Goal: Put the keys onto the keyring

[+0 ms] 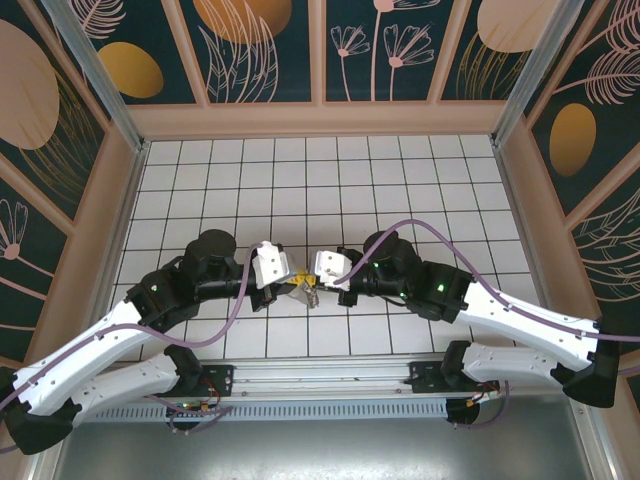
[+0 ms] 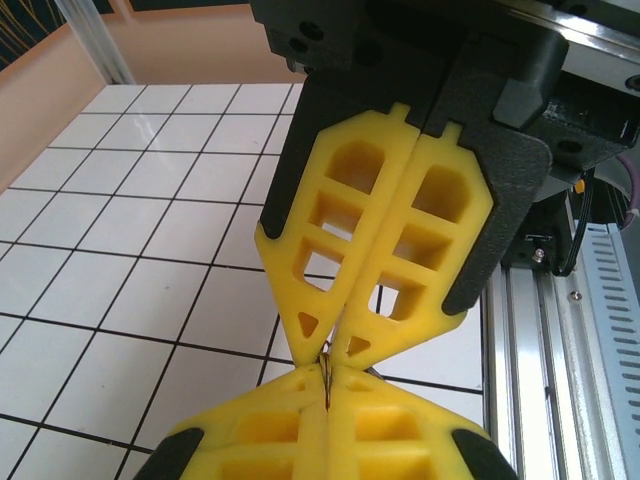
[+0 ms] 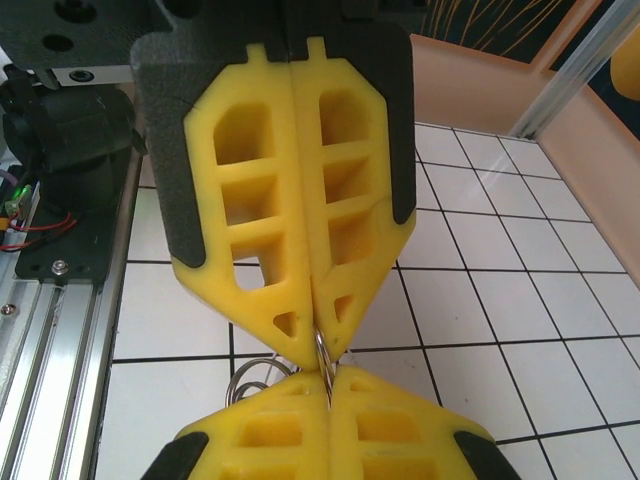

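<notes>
I found the desk open across its far half, wall to wall. Towards the near edge, the left gripper and right gripper met tip to tip at mid-width, their arms fencing off both near corners.

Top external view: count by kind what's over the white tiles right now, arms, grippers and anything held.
Arms: 2, left arm and right arm
Grippers: 2, left gripper and right gripper, tips meeting
Silvery metal piece pinched between them: 1
Total: 5
</notes>
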Robot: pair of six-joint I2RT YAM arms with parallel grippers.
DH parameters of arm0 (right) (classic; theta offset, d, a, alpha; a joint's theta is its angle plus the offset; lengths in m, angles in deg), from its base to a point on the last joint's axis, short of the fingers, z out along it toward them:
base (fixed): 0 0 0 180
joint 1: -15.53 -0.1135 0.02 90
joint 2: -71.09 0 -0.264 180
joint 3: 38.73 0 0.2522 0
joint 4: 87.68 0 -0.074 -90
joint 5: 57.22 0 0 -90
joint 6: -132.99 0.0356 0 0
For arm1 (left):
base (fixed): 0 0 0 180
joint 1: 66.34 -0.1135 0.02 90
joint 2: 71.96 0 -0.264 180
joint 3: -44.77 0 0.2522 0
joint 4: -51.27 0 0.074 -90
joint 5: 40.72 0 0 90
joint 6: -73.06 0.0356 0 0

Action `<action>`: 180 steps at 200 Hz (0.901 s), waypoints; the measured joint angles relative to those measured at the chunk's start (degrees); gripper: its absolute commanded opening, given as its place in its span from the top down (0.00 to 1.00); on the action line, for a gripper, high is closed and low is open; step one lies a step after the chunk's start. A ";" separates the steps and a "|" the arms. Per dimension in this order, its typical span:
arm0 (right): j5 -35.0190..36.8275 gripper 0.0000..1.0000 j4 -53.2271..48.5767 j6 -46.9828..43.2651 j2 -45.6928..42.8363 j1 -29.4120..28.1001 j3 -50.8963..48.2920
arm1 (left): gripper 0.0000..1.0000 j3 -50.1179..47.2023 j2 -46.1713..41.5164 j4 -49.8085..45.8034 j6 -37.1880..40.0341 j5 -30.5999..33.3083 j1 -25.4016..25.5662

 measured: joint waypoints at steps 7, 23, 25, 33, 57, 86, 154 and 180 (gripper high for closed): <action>0.00 1.00 -0.02 0.00 0.07 0.00 0.00 | 1.00 0.00 0.04 -0.04 0.00 0.00 0.00; 0.00 1.00 -0.04 0.00 0.13 0.00 0.00 | 1.00 0.00 0.00 -0.09 0.00 0.02 0.00; 0.00 1.00 -0.04 0.00 0.11 0.00 0.00 | 1.00 0.00 -0.04 -0.07 0.00 0.02 0.00; 0.00 1.00 0.07 0.00 0.11 0.00 0.00 | 1.00 -0.04 -0.26 -0.02 -0.04 0.04 0.00; -0.74 0.97 1.03 0.02 0.11 -0.02 0.00 | 1.00 -1.49 -2.38 1.55 -0.70 -0.02 0.00; -3.06 0.93 2.93 0.07 -0.09 -0.09 0.00 | 1.00 -3.78 -6.08 4.39 -2.34 -1.05 0.00; -6.99 0.84 4.85 0.24 -1.22 -0.11 -0.33 | 1.00 -6.80 -9.66 12.46 -7.13 -5.07 0.00; -7.17 0.86 4.83 0.22 -1.53 -0.09 -1.22 | 1.00 -7.82 -11.08 17.09 -9.05 -6.93 0.00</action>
